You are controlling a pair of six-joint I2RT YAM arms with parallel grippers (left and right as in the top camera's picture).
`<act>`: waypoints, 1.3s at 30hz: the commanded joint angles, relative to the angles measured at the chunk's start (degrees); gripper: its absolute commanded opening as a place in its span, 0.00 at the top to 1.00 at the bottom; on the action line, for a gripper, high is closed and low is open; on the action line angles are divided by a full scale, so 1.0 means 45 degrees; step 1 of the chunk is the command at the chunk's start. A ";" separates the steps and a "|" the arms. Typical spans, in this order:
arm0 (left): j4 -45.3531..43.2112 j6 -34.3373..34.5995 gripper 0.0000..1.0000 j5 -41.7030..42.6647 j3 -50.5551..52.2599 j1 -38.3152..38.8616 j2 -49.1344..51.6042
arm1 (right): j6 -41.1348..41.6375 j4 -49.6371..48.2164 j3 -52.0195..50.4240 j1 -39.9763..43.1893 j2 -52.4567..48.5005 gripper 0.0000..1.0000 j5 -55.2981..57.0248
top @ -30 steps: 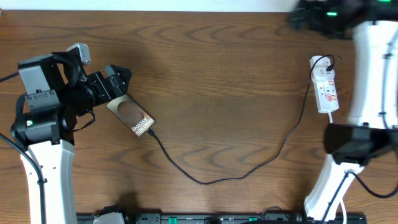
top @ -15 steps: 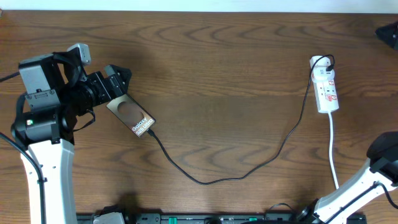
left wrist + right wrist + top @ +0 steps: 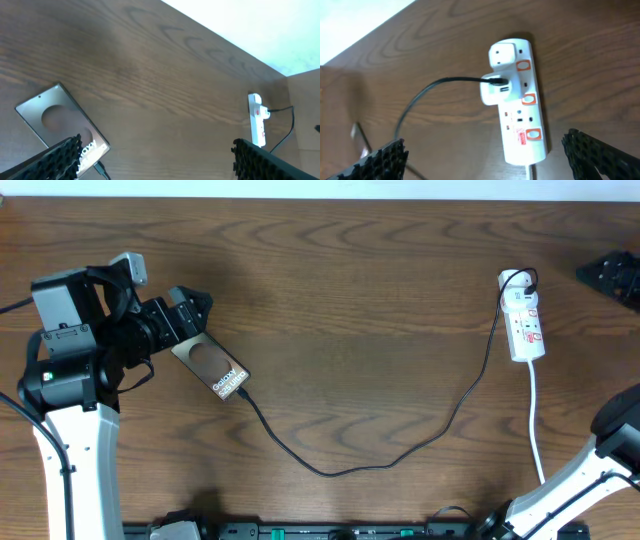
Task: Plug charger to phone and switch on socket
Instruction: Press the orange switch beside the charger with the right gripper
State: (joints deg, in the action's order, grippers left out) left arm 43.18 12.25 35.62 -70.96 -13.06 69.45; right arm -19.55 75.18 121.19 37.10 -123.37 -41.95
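Since the charger point(image 3: 330, 468) tip already seems seated in the phone point(image 3: 210, 366), the main risk lies at the socket point(image 3: 523, 320). A push on its switch could slide the light strip, tug the cable and pull the tip out, or land on the wrong outlet's switch.

The phone lies near the left edge of the counter point(image 3: 350, 280). The socket sits near the right edge, toward the far side, with the cable sagging between them.

The left tool point(image 3: 195, 318) hovers released, jaws wide, just beside the phone's far end. The right tool point(image 3: 612, 275) hangs at the right edge, spread wide and empty, angled toward the socket without touching it.
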 commanded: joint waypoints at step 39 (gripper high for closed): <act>0.0175 0.0112 0.05 -0.0073 -0.0185 0.0029 0.0039 | 0.0617 -0.3487 -0.3648 -0.1855 -0.1661 0.01 0.0534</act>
State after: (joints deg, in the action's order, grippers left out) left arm 43.62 12.25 35.62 -70.96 -13.06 69.45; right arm -16.97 59.31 104.86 29.21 -131.00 -36.80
